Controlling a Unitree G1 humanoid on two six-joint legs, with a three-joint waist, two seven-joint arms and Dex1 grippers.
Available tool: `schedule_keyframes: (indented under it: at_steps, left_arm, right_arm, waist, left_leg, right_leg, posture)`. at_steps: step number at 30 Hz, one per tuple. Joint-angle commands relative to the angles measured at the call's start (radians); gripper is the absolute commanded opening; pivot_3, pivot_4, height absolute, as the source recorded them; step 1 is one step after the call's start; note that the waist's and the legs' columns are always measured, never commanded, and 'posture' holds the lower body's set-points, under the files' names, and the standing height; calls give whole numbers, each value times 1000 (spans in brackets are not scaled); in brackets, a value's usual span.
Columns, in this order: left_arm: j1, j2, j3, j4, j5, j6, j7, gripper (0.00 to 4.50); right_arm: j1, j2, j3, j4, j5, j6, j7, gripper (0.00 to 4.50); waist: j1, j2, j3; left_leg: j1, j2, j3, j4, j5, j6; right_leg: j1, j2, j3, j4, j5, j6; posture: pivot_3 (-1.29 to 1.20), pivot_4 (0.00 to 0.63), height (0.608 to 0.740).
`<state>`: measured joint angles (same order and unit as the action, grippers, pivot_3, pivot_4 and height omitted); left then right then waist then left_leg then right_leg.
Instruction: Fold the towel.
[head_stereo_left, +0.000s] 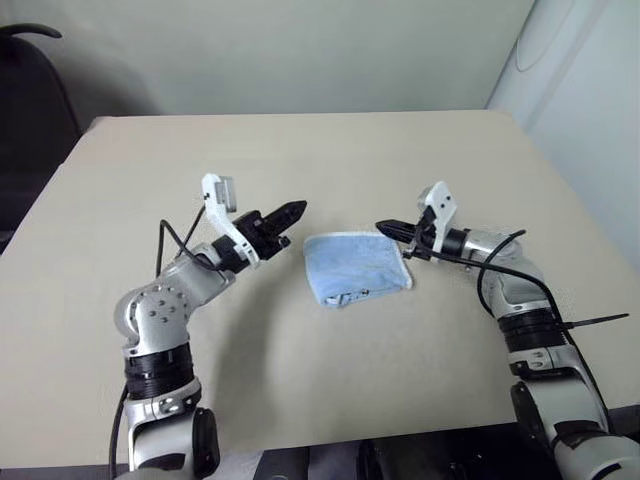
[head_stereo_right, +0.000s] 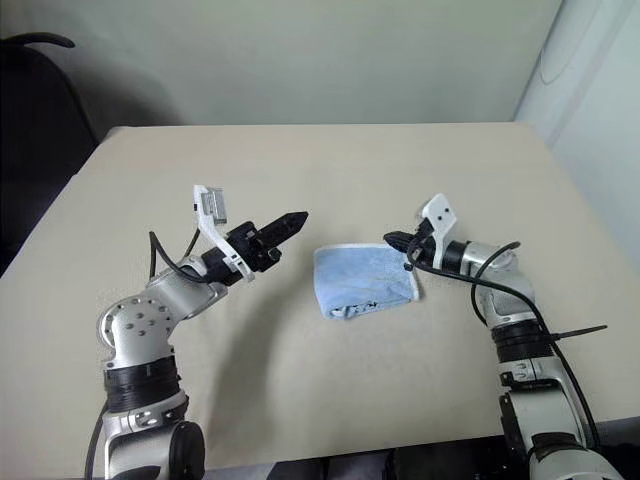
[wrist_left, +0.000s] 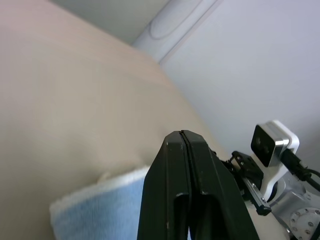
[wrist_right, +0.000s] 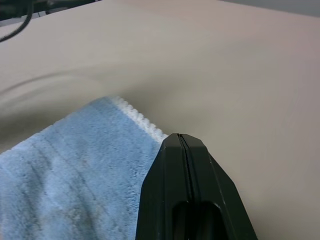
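Two arms reach over a beige counter (head_stereo_left: 300, 150) from its near edge, each bent at the elbow and angled inward toward the towel (head_stereo_left: 355, 265). The left pincer (head_stereo_left: 290, 213) points roughly level toward the towel's left side, its wrist rolled so that the white camera bracket (head_stereo_left: 220, 195) stands above it; its two black fingers (wrist_left: 182, 185) are pressed together with nothing between them. The right pincer (head_stereo_left: 385, 228) points slightly downward toward the towel's right far corner, and its fingers (wrist_right: 185, 185) are likewise pressed together and empty. Count: one towel, two arms, two pincers, one counter, and one dark chair (head_stereo_left: 30, 110) beyond the counter's far left corner. The towel, light blue terry with white stitched edging (wrist_right: 137, 119), lies folded into a compact, roughly rectangular pad near the middle of the counter, between the two pincers. The left pincer's tip is high above the counter, near the towel's left far corner only as seen in the picture, apart from the cloth. The right pincer's tip hangs at the towel's right far corner, well above the edging, not touching the cloth. The towel's near edge shows bunched layers (head_stereo_left: 350, 297).
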<state>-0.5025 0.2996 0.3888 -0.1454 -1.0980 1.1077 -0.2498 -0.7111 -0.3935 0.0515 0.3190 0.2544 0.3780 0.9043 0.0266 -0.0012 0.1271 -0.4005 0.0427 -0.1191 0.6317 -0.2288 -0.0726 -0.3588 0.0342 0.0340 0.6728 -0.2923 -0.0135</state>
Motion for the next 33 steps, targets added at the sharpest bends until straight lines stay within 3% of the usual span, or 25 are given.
schedule_keyframes:
  at_steps: [1,11,19,28,33]
  left_arm:
    - [68,33,71,62,-170,184,119,951]
    - [96,-17,14,76,-318,233,331,4494]
    - [129,34,2,68,-315,196,314,4500]
    - [217,192,-50,-26,-199,137,98,4500]
    - [274,298,69,-62,-105,-61,-108,4500]
  right_arm:
    - [-73,-31,-51,40,23,-13,10,859]
    - [-73,-29,-71,34,41,20,13,4305]
    - [-34,-43,-77,32,72,157,15,4455]
    - [-62,-76,-111,92,174,436,75,4455]
    - [-73,-85,-75,126,192,602,75,4455]
  waist:
    - [-4,0,0]
    - [-1,0,0]
    - [-3,0,0]
    - [-8,0,0]
    - [-8,0,0]
  left_leg:
    - [0,0,0,0,0,0]
    - [0,0,0,-1,0,0]
    - [0,-1,0,-1,0,0]
    - [1,-1,0,-2,1,0]
    - [0,-1,0,-2,1,0]
  right_leg:
    - [0,0,0,0,0,0]
    - [-1,0,0,0,0,0]
    - [-1,0,0,-1,0,0]
    - [-1,0,2,-1,0,0]
    - [-2,0,2,-1,0,0]
  posture:
    - [0,150,740]
    - [0,150,740]
    - [0,150,740]
    - [0,150,740]
    - [0,150,740]
